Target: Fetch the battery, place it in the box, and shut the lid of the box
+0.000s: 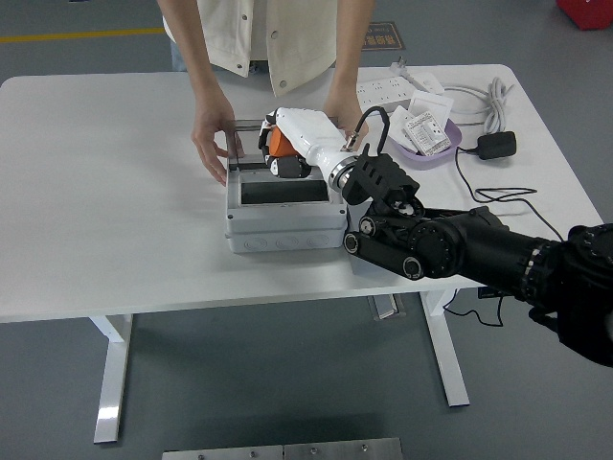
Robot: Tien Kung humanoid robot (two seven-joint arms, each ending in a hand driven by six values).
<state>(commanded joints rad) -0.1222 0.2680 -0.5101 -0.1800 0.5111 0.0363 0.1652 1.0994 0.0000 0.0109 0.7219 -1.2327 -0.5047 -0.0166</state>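
Observation:
A grey box (285, 222) stands on the white table (105, 192) with its lid (245, 146) open and raised at the back. My right hand (281, 155), white on a black arm, reaches in from the right. It is shut on an orange and black battery (279, 143) and holds it over the back edge of the box's dark opening (282, 193). A person at the far side has one hand (213, 136) on the box's left rear corner. The person's other hand (339, 103) is behind my hand. My left arm is out of view.
A purple tray (448, 150) with small packets stands right of the box. Behind it lie a white power strip (385, 91) and a coiled white cable (487, 99). A black adapter (496, 146) and its cable lie at the right edge.

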